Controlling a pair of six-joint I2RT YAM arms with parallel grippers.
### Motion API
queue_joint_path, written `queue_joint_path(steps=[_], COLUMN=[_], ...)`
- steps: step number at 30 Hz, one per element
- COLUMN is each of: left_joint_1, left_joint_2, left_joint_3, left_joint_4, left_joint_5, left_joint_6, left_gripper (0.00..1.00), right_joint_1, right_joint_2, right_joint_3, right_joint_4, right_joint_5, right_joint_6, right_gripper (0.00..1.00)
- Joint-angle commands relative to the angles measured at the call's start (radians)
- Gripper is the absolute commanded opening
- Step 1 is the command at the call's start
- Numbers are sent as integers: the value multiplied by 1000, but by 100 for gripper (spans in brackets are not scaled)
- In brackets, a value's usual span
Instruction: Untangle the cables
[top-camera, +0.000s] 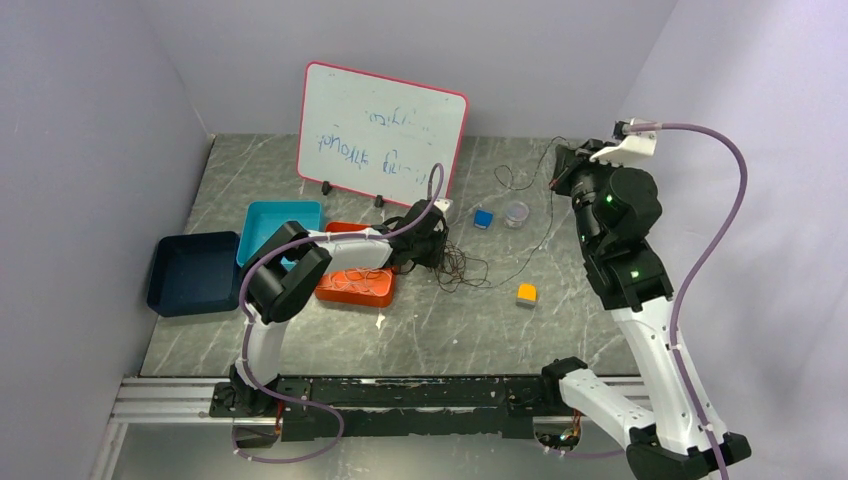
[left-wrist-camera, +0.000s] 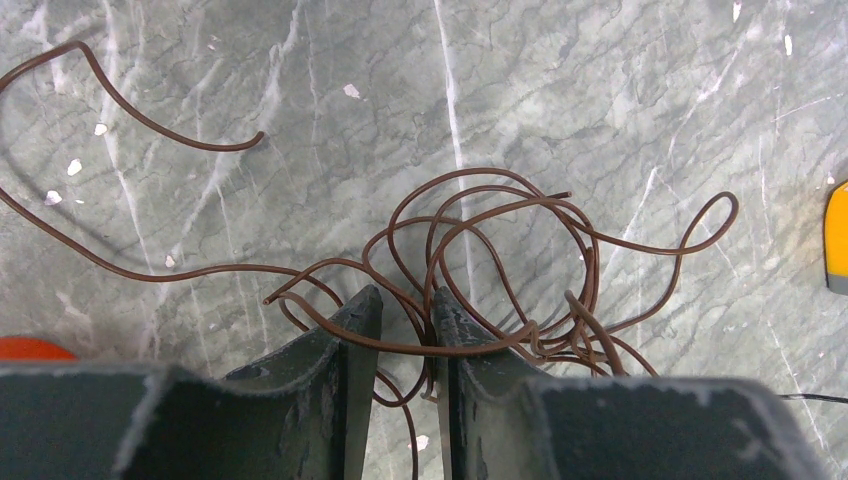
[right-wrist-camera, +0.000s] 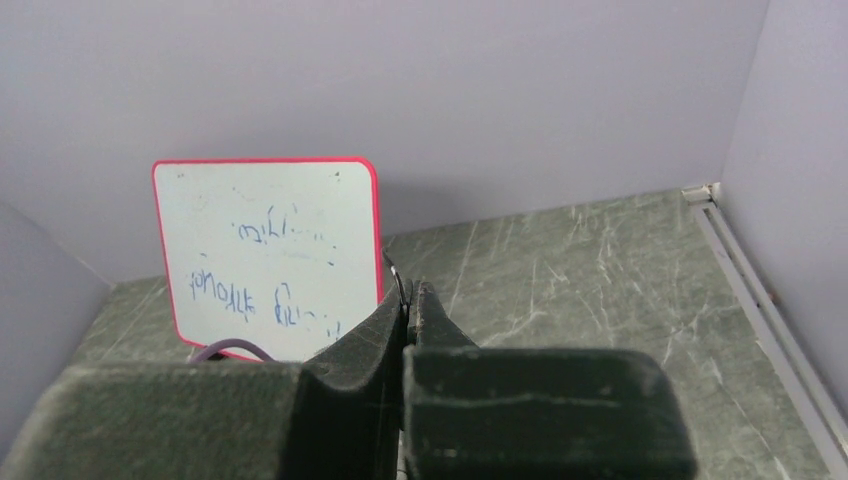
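Farther from the lens, the left end effector (left-wrist-camera: 406, 296) sits low on the worktop (top-camera: 450, 330), jaws a little apart. One strand of the brown tangle (left-wrist-camera: 590, 270) lies across its tips and another in the gap; no pinch shows. The tangle spreads just ahead of it, mid-worktop. The right end effector (right-wrist-camera: 410, 290) is raised at the far right, jaws together on a thin black cable (top-camera: 550, 215) that runs down and left toward the tangle. The right arm is the nearer one. Where black meets brown is too fine to trace, and from above the left fingers cannot be made out.
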Motion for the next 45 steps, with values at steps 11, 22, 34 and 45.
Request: queue_joint_path(steps=[11,22,34,45], left_joint_1=[4,4,2,-28], left_joint_2=[52,34,-173,-201], left_joint_3=[-27,-21,-15,114], left_joint_4=[-60,-61,-84,-147], left_joint_5=[-8,-17,-128,-236], left_joint_6=[3,5,97,292], left_gripper=[33,38,85,72], right_joint_1=[4,4,4,5], right_joint_2=[-45,-53,-60,-54], right_joint_3=[86,132,109,93], right_joint_4=[-8,-16,-12,-16], right_joint_5=[136,112,117,102], right_joint_6=[-72,-97,-90,-93], right_gripper=[0,0,0,0])
